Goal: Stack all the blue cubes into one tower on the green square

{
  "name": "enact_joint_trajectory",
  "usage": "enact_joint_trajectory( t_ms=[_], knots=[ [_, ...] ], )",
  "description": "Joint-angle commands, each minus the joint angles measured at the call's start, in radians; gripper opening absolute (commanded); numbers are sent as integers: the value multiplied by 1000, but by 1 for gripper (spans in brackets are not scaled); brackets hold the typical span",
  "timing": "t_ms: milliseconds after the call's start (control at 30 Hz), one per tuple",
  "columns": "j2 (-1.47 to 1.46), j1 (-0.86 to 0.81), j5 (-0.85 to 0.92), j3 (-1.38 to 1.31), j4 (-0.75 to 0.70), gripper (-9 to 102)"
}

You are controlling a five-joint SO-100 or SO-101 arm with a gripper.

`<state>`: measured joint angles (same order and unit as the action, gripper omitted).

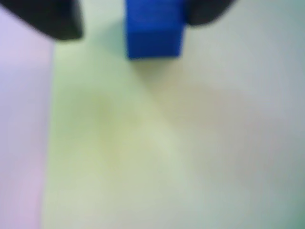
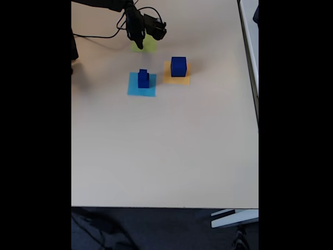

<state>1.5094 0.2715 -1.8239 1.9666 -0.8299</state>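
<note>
The gripper (image 2: 139,42) hangs over the green square (image 2: 150,46) near the far edge of the tabletop (image 2: 166,146), toward its left corner in the fixed view. In the wrist view a small blue cube (image 1: 155,28) sits between the two dark fingers (image 1: 52,21), the right one pressed against its side, the left one a little apart from it. That picture is too blurred to be sure, so I cannot tell whether the pincer is clamped on it or has let go. Beneath it lies the pale lime of the square (image 1: 109,143).

Elsewhere, two more cubes stand piled on the light-blue square (image 2: 141,85), a small one on a medium one (image 2: 143,79), closer to the middle of the tabletop. The large cube (image 2: 178,66) sits just to the right on the orange-yellow square (image 2: 177,75).

These cubes look solid and rigid, with flat, smooth faces. They are probably light, and nothing about them suggests they would crush or deform. The best hold is across two opposite flat sides, squarely and around mid-height, since a skewed pinch on smooth faces could twist a cube out. The large cube may need the jaws almost fully spread. The stacked pair calls for care — take the top one alone without nudging the one beneath.
</note>
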Motion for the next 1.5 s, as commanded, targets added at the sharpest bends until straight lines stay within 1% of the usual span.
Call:
enact_joint_trajectory(
  t_ms=[0,600,800,1033,1233,1467],
  knots=[
    [29,3,-9,-49,-8,12],
    [-26,14,-17,-64,5,11],
    [-26,11,-9,-63,5,8],
    [-28,3,0,-63,0,1],
    [12,-26,63,-75,-14,0],
    [83,-135,210,-201,-138,0]
  ],
)
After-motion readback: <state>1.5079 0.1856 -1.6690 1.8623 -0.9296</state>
